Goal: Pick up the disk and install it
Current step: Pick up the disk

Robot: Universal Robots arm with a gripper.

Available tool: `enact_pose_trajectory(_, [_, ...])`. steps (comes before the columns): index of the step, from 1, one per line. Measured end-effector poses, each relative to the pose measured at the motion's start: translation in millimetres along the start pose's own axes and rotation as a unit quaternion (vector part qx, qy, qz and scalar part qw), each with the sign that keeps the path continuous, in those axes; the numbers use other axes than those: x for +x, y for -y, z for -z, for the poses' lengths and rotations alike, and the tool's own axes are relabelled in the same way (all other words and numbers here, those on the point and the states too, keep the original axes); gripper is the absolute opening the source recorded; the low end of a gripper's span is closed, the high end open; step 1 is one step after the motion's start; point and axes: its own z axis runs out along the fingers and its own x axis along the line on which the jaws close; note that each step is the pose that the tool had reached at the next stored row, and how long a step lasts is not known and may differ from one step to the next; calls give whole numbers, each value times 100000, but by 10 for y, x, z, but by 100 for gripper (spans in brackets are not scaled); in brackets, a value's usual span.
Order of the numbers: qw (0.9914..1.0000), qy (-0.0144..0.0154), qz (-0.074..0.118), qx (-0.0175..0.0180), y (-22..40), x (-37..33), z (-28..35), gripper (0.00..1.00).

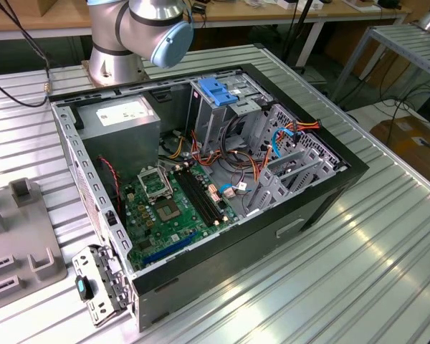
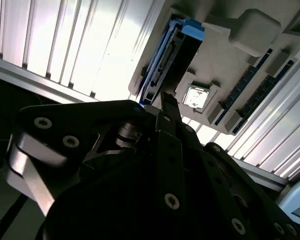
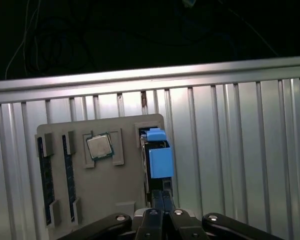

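Disk (image 3: 159, 161) not yet picked: it stands on edge in a slot of the grey fixture tray (image 3: 121, 186) on the ribbed tabletop (image 3: 230, 150), blue frame toward the cam in the first wrist view. CPU (image 3: 99, 146) and RAM sticks (image 3: 44, 180) sit in the same tray, beside it. Gripper (image 3: 162, 194) hangs just over the disk's near end, fingers pressed together w/ nothing between them. In the exterior view the open PC case (image 1: 330, 179) lies on its side, close beside the tray.
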Motion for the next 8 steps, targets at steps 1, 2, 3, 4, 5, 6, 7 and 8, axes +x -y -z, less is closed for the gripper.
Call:
enact_pose_trajectory(1, [100000,-1,2,0,4,0,-23,11])
enact_pose_trajectory(2, [100000,-3,2,-3,8,1,-35,11])
enact_pose_trajectory(3, [100000,-4,9,-7,13,1,-42,11])
enact_pose_trajectory(4, [100000,-4,4,-13,21,0,-53,11])
enact_pose_trajectory(5, [100000,-3,0,-16,21,0,-53,11])
enact_pose_trajectory(6, [100000,-6,-1,-19,21,0,-53,11])
enact_pose_trajectory(7, [100000,-4,1,-20,21,0,-53,11])
enact_pose_trajectory(8, [100000,-4,1,-16,21,1,-54,11])
